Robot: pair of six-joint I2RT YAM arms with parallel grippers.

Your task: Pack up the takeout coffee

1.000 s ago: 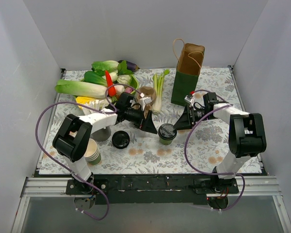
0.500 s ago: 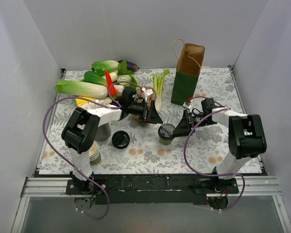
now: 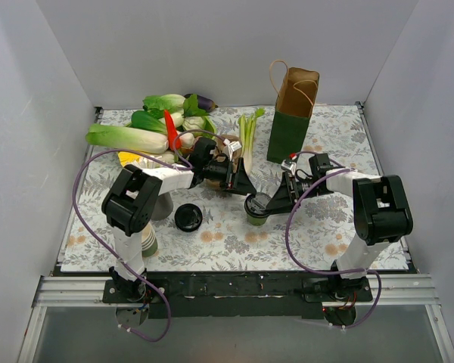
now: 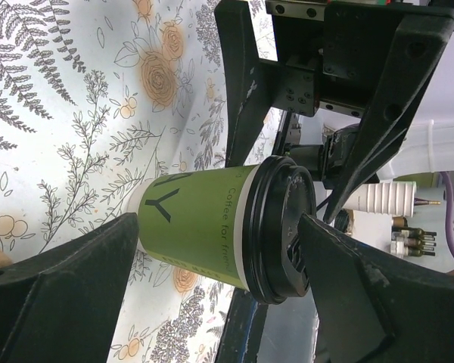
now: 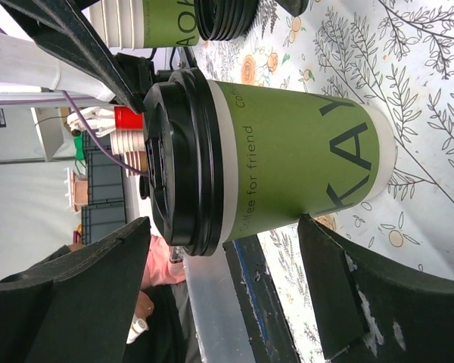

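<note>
Plain white walls (image 3: 212, 53) on three sides; grey floral-print table cover (image 3: 234, 243); metal rail (image 3: 64, 291) along near edge.

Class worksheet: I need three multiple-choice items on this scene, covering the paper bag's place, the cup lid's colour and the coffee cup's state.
1. The paper bag stands: A) near edge B) far left corner C) far side, right of centre.
2. The lid of the takeout coffee cup is: A) black B) white C) red.
3. The cup is: A) on its side B) upright, lidded C) upright, lidless.
C: the top view shows it at the back, right of centre. A: both wrist views show black. B: it stands with its lid on.
</note>
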